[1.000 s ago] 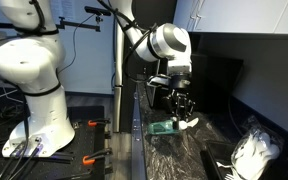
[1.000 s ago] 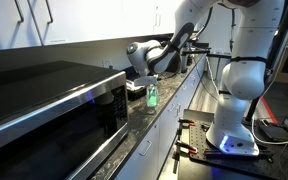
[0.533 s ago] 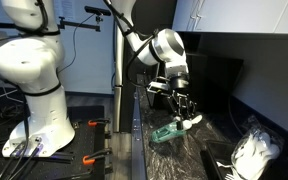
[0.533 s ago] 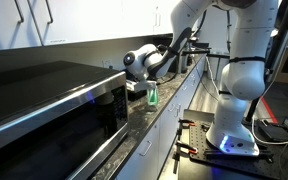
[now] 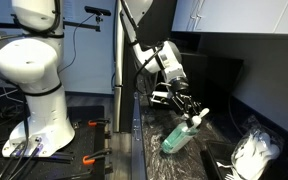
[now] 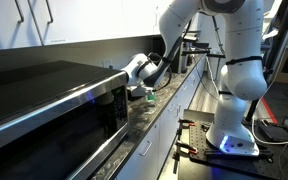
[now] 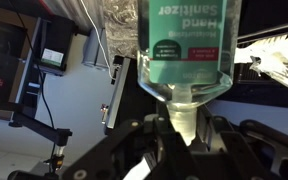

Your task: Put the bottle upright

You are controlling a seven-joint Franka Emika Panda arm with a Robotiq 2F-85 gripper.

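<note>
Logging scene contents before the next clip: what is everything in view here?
bottle: one, clear green with white pump, tilted over the counter
counter: one, dark and glossy, under the bottle
crumpled thing: one, white, on the flat black thing; kind unclear
flat thing: one, black, on the counter under the crumpled thing
oven: one, black and steel, along the counter
cabinets: a row, white, above the oven
arm: one, white, beside the counter
gripper: one, black, closed on the bottle's neck

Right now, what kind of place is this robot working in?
Probably a kitchenette, maybe in an office or lab: a dark stone countertop, a black microwave on it, and white wall cabinets above. The gripper holds a hand sanitizer bottle.
</note>
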